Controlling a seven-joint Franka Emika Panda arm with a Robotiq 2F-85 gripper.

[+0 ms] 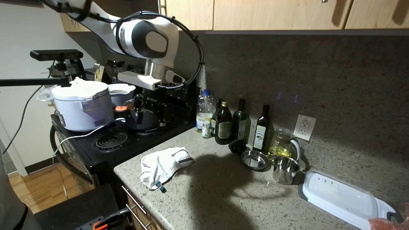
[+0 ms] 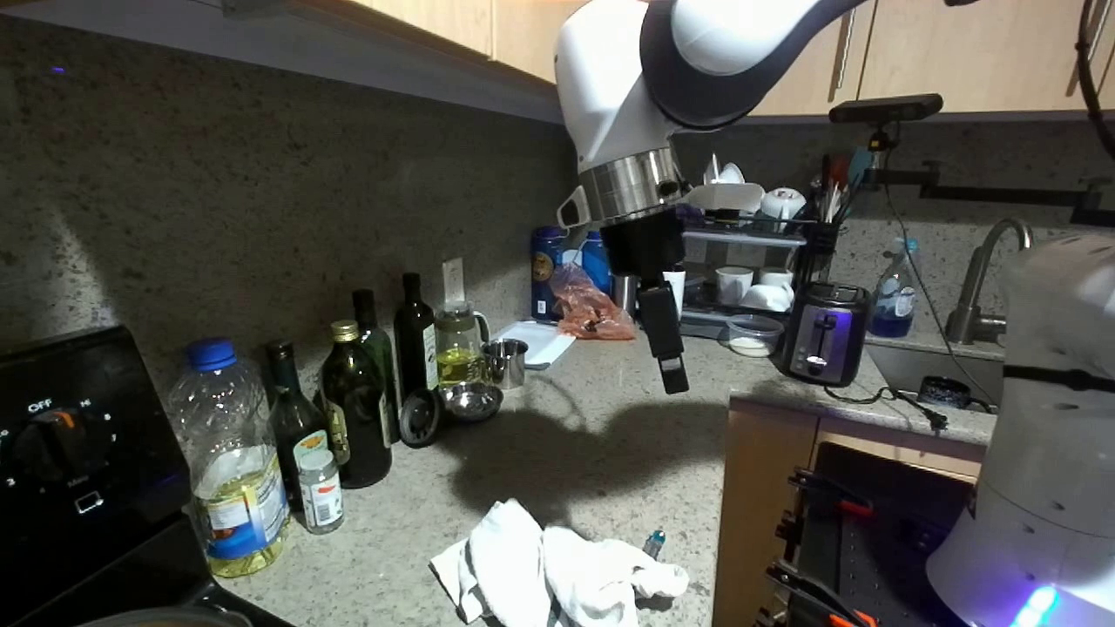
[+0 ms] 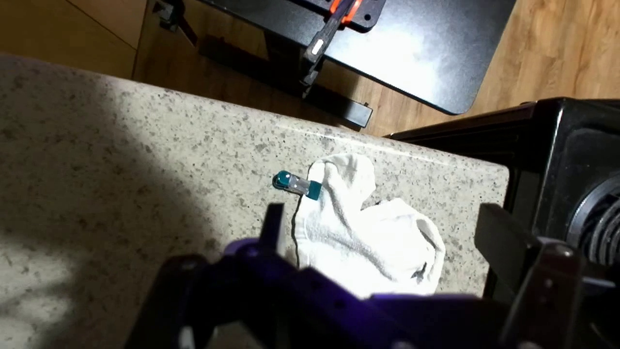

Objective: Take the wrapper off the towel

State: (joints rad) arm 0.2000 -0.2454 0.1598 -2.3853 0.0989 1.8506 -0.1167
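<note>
Gripper [image 3: 380, 213] spread wide, nothing held; towel [image 3: 348, 237] near front corner of worktop [image 3: 169, 131], likely wrapper [image 3: 296, 184], teal-and-grey clip-like piece, overlapping its edge, so removal looks not done, grasp and pull-off left.

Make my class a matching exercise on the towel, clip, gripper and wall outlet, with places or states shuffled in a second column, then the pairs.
1. towel
2. clip
3. gripper
4. wall outlet

A. open, holding nothing
B. mounted on the speckled wall
C. teal ends, at the towel's edge
D. white, crumpled on the counter

Pairs: 1-D, 2-C, 3-A, 4-B
</note>
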